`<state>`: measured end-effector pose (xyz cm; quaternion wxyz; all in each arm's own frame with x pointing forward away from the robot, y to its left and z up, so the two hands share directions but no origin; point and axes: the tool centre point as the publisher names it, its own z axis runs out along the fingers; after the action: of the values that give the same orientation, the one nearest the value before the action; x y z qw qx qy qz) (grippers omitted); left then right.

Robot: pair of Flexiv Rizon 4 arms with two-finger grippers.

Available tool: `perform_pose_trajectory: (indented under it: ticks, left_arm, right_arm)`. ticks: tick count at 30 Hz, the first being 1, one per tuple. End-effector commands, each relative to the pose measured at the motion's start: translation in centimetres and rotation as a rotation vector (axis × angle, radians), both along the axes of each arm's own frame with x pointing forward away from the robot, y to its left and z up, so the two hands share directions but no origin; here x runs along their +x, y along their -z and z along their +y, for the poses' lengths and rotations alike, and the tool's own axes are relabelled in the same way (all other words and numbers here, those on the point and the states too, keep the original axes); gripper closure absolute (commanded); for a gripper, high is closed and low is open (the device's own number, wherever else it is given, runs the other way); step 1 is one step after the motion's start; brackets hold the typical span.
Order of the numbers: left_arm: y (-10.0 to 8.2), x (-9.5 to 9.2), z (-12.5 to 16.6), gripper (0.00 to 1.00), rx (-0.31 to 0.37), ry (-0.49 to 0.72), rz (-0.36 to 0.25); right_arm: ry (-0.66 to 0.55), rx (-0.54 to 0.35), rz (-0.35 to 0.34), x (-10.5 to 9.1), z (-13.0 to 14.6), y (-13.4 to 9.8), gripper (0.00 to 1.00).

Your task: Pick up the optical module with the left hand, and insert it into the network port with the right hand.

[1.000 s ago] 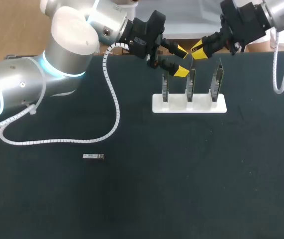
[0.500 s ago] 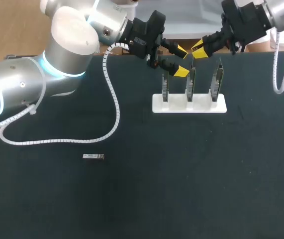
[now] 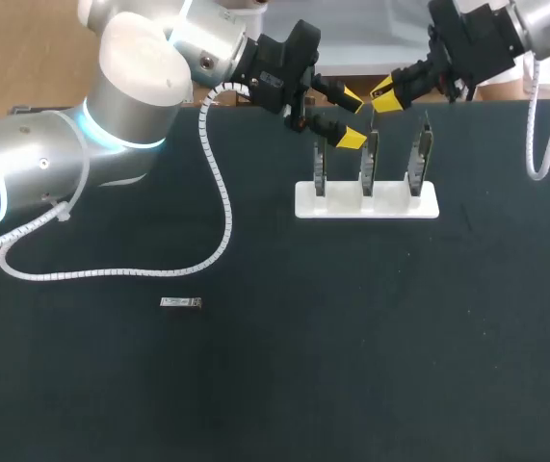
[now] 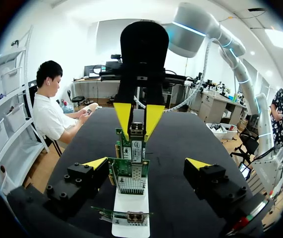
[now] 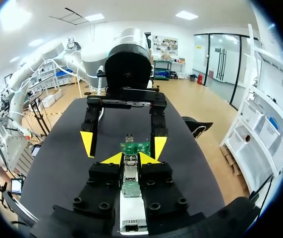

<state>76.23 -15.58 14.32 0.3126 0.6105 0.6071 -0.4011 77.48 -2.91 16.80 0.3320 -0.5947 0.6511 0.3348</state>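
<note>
The optical module (image 3: 180, 303), a small silver bar, lies alone on the black table, far to the front left of both grippers. My left gripper (image 3: 351, 117) is open and hovers at the tops of the left and middle network cards (image 3: 368, 162). In its own view, the left gripper (image 4: 147, 164) straddles the row of cards (image 4: 131, 174) without touching them. My right gripper (image 3: 383, 96) hangs just behind the middle card, its tips almost together with something held. In the right wrist view, the cards (image 5: 130, 187) show through the narrow slit of the right gripper (image 5: 130, 158).
Three upright green cards stand in a white stand (image 3: 400, 205) at the back middle of the table. A white coiled cable (image 3: 222, 207) from my left arm loops down onto the cloth left of the stand. The two grippers face each other closely over the cards.
My right gripper has stayed slightly above the cards. The left gripper, the module and the stand have not moved.
</note>
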Motion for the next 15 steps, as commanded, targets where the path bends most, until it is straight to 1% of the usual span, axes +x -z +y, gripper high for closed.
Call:
perform_pose_trajectory:
  ticks: [1, 15]
  left_arm:
    - [-0.03, -0.04, -0.01, 0.0, 0.003, -0.001, 0.0]
    - [-0.03, -0.04, -0.01, 0.0, 0.003, -0.001, 0.0]
  right_arm:
    - [-0.005, -0.002, 0.004, 0.35, 0.1, 0.07, 1.0]
    - [-0.002, -0.014, 0.018, 0.04, 0.03, 0.54, 1.0]
